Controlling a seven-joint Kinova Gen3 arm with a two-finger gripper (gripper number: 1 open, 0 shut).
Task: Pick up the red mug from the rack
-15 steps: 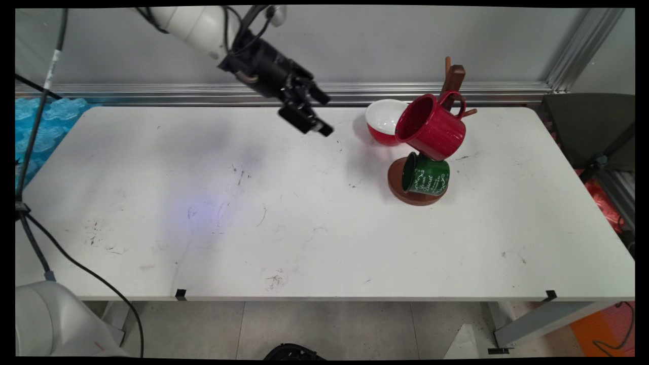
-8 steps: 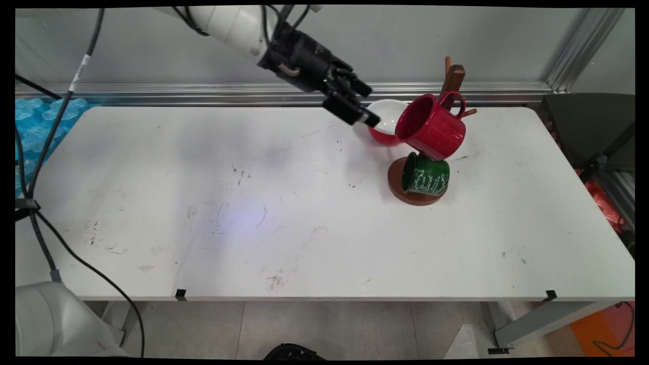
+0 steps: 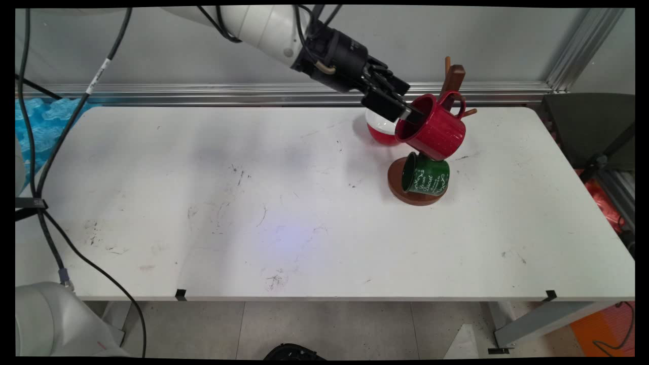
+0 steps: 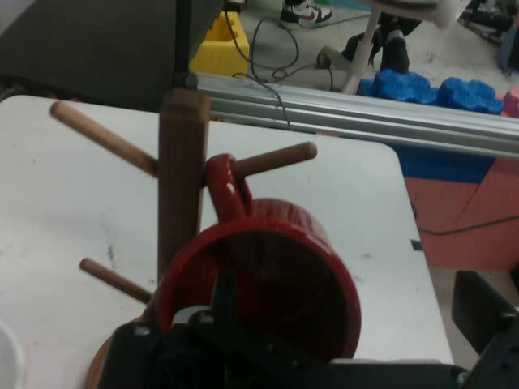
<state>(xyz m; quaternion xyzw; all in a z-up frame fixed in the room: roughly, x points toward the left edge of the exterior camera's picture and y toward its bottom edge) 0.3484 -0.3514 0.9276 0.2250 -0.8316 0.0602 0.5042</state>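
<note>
A red mug (image 3: 436,129) hangs by its handle on a peg of the wooden mug tree (image 3: 454,76), its mouth facing left. My gripper (image 3: 411,104) is open at the mug's rim. In the hand view one finger (image 4: 223,293) reaches into the red mug (image 4: 284,267) and the other finger (image 4: 480,308) stays outside to the right; the gripper (image 4: 353,304) is not closed on the wall. The tree's post (image 4: 180,178) stands just behind the mug. A green mug (image 3: 426,175) hangs lower on the same tree, above its round base (image 3: 398,190).
A red bowl with a white inside (image 3: 381,131) sits on the table just left of the red mug, partly behind my gripper. The table's back edge and a metal rail (image 3: 203,94) run behind. Black cables (image 3: 45,167) hang at the left.
The arm has swung right along the table's back side, from mid-table past the bowl, until the open gripper reached the red mug's rim. The mugs and bowl have not moved.
</note>
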